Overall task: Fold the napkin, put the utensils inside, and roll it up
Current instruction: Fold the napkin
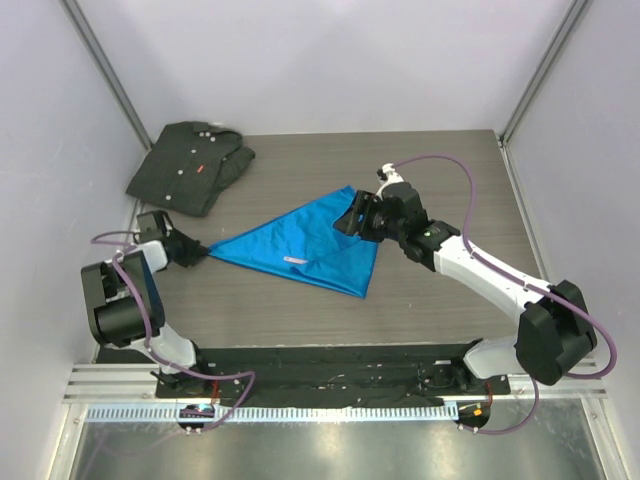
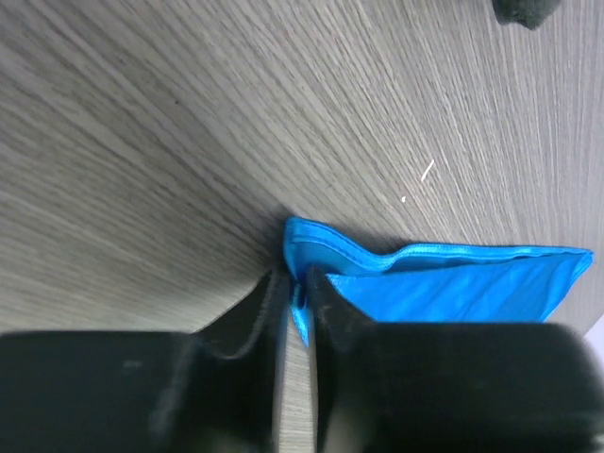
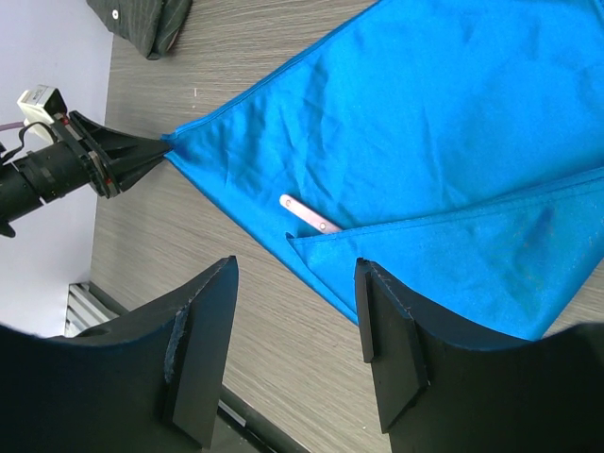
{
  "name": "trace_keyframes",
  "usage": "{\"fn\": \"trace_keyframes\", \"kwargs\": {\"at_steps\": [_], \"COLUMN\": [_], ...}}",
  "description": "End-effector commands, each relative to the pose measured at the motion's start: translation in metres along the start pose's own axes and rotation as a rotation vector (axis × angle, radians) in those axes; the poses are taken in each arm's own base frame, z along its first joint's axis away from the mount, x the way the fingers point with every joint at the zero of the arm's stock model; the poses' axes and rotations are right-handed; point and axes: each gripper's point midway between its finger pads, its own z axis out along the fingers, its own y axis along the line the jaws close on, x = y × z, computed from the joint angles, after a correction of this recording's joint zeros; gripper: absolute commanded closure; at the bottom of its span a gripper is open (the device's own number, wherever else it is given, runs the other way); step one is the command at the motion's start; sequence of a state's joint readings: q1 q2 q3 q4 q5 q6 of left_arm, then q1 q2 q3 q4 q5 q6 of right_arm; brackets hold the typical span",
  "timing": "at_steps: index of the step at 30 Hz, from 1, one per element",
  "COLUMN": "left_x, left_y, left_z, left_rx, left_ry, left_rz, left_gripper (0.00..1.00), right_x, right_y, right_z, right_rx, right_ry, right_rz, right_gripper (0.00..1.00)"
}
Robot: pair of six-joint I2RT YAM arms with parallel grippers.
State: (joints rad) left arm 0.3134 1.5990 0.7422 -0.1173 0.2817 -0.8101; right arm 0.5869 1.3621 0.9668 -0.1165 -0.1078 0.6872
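Napkin [image 1: 300, 243], bright blue, lay flat near the middle of the bench [image 1: 450, 170], folded into a rough triangle with its long point aimed toward my left arm. On the right arm's wrist feed I could see a second layer turned over along one edge. The table knife [image 3: 310, 215] sat on the lower layer with only its pale pink handle showing. The rest ran under that flap, so I could not see the blade.

The left fingers [image 1: 201, 252] were low on the bench at the napkin's left tip, pressed nearly together and pinching the hemmed corner of the cloth. The left wrist camera showed a strip of blue caught in the narrow slot between them.

The right fingers [image 1: 352, 217] were partly open over the napkin's far right corner, and from my feeds I could not tell whether they touched the cloth.

A dark grey button-up shirt [image 1: 190, 168] lay folded flat at the far left corner of the bench, well apart from the napkin.
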Motion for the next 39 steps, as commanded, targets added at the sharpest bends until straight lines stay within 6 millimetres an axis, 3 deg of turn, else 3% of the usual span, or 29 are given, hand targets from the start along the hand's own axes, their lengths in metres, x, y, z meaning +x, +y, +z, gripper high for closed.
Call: {"fn": "trace_keyframes", "kwargs": {"at_steps": [1,3,8,12,17,19,22,27,34,35,39], "left_x": [0.004,0.006,0.006,0.020,0.054,0.085,0.108,0.166,0.239,0.247,0.288], "left_y": [0.008,0.003,-0.031,-0.073,-0.119,-0.142,-0.159,-0.200,-0.224,-0.220,-0.225], "left_z": [0.009,0.008,-0.009,-0.031,-0.051,-0.057,-0.061,-0.067,-0.054,-0.046,-0.043], "left_rx": [-0.045,-0.030,0.062,0.168,0.294,0.356,0.395,0.498,0.559,0.539,0.565], "left_ry": [0.012,0.018,-0.019,-0.042,-0.024,0.016,0.047,0.114,0.208,0.220,0.272], "left_rz": [0.023,0.037,0.134,0.246,0.323,0.362,0.366,0.436,0.534,0.544,0.604], "left_gripper": [0.89,1.00,1.00,1.00,1.00,1.00,1.00,1.00,1.00,1.00,1.00], "right_x": [-0.011,-0.009,-0.003,-0.001,0.002,0.003,0.003,0.003,0.004,0.005,0.005], "right_y": [0.008,0.005,-0.003,-0.006,-0.010,-0.010,-0.011,-0.013,-0.016,-0.016,-0.018], "right_z": [-0.005,-0.006,-0.008,-0.010,-0.009,-0.010,-0.012,-0.016,-0.024,-0.025,-0.028], "right_rx": [-0.039,-0.036,-0.019,-0.010,0.001,0.003,0.006,0.015,0.023,0.024,0.031], "right_ry": [-0.046,-0.041,-0.033,-0.032,-0.023,-0.021,-0.024,-0.035,-0.045,-0.046,-0.050], "right_rz": [-0.007,-0.010,-0.003,0.002,0.004,0.007,0.012,0.016,0.024,0.027,0.026], "right_gripper": [0.39,0.39,0.39,0.39,0.39,0.39,0.39,0.39,0.39,0.39,0.39]}}
